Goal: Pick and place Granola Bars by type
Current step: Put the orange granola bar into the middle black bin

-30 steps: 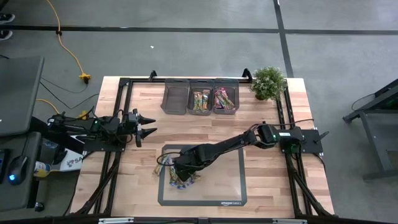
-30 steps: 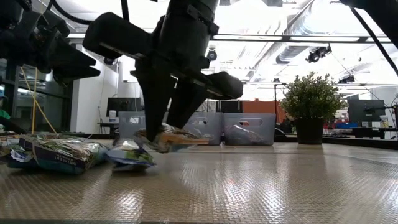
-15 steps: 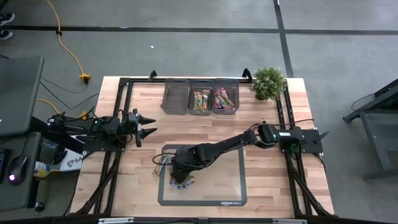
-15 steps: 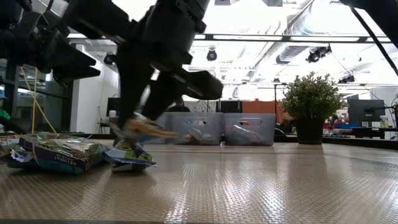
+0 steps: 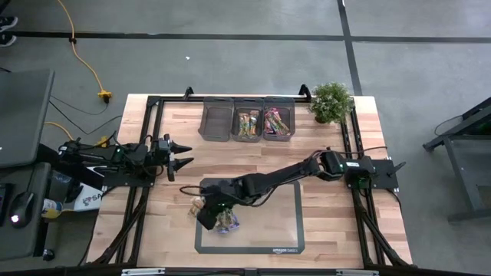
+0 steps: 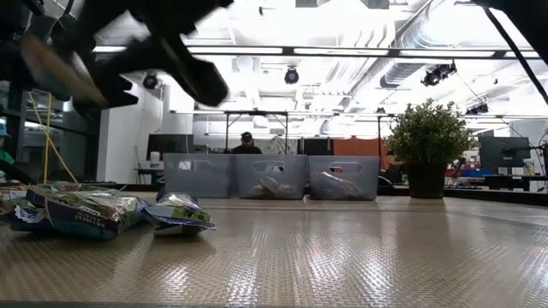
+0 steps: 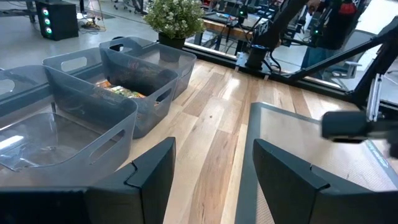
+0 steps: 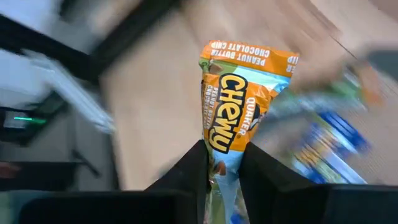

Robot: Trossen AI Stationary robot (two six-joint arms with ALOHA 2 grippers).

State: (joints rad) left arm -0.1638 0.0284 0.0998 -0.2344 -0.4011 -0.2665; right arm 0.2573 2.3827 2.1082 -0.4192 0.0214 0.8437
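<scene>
Since earlier frame: right arm swung toward mat's left edge, bar lifted clear of pile. Right gripper [image 8: 222,167] jaws pinching orange Chewy bar [image 8: 239,102] by its end. Left gripper [image 7: 211,165] parked over tabletop's left side, jaws spread. Advice: keep pinch firm, carry to middle bin [image 5: 248,120] holding like wrappers. Wooden tabletop [image 5: 326,238]; grey mat [image 5: 284,230]; remaining bars [image 6: 81,210]; potted plant [image 5: 331,101]; open workshop behind.

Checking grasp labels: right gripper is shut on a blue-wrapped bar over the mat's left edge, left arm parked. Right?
Wrong colour. The right wrist view shows the right gripper shut on an orange Chewy bar, not a blue one. It is over the mat at its left edge; the left gripper waits at the table's left.
</scene>
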